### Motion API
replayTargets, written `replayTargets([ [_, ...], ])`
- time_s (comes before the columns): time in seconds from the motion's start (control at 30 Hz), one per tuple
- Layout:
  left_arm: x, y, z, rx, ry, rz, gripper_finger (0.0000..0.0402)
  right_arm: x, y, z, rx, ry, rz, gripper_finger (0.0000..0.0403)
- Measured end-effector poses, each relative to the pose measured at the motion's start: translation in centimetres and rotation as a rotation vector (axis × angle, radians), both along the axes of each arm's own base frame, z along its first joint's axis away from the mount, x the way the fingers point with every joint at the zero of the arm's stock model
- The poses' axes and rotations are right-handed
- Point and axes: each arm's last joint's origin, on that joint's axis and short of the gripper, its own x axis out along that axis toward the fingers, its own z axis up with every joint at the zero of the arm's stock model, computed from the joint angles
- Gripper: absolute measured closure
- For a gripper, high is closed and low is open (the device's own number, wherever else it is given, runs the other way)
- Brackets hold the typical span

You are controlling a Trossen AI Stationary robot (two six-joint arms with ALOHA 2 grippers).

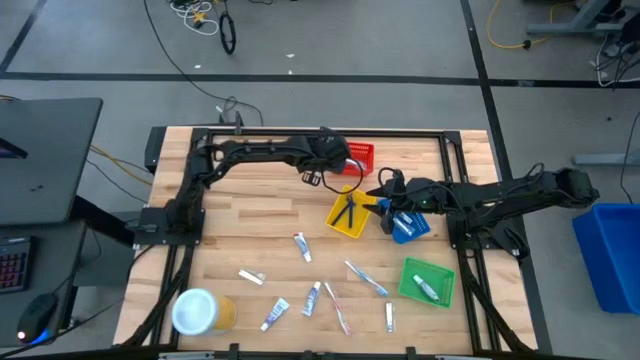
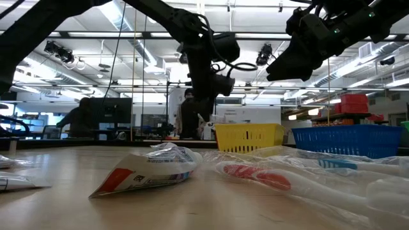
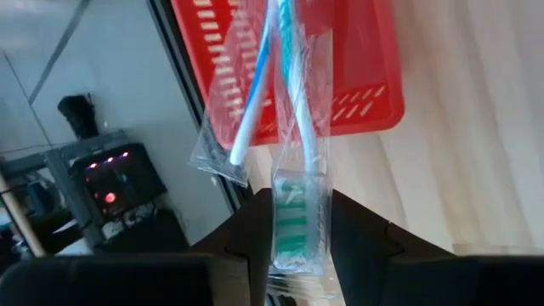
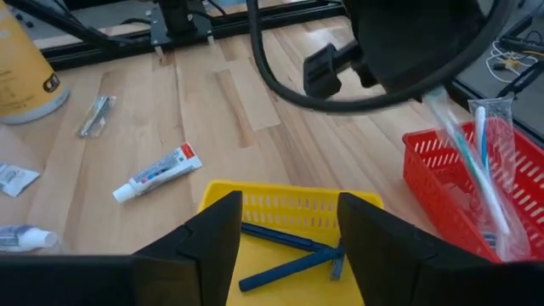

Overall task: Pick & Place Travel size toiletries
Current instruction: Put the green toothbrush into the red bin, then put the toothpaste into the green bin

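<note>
My left gripper [image 1: 352,168] hangs over the red tray [image 1: 360,155] at the table's far side, shut on a clear-wrapped toothbrush [image 3: 293,127] with green bristles. A second wrapped toothbrush [image 3: 251,102], blue and white, stands slanting in the same tray, its upper end free. My right gripper [image 4: 285,246] is open above the yellow tray [image 4: 289,208], where blue razors [image 4: 289,255] lie flat. Small white tubes [image 1: 302,246], a packet [image 1: 250,277] and slim toothbrushes [image 1: 366,277] lie loose on the near half of the table. My left gripper pinches the wrapped toothbrush between its two fingers at the bristle end [image 3: 293,223], through the clear wrapper. The fingers come from above, pointing down. The toothbrush hangs below them, slightly slanted, and its handle end [image 4: 497,229] reaches down into the red tray.
A blue tray [image 1: 408,226] sits right of the yellow one. A green tray [image 1: 428,282] holding one tube is near the right edge. The white-topped yellow tub [image 1: 200,312] stands at the near left corner. Black frame rails [image 1: 190,200] run along the table's sides.
</note>
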Motion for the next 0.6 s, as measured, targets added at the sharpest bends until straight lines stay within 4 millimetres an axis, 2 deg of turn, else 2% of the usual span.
replayTargets([
  [0.37,0.2,-0.3,0.2,0.049,0.013,-0.016,0.0218,0.0,0.0,0.0,0.0,0.0,0.0,0.0214],
  [0.6,1.0,-1.7,1.0,0.19,0.003,0.025,0.0206,0.0,0.0,0.0,0.0,0.0,0.0,0.0216],
])
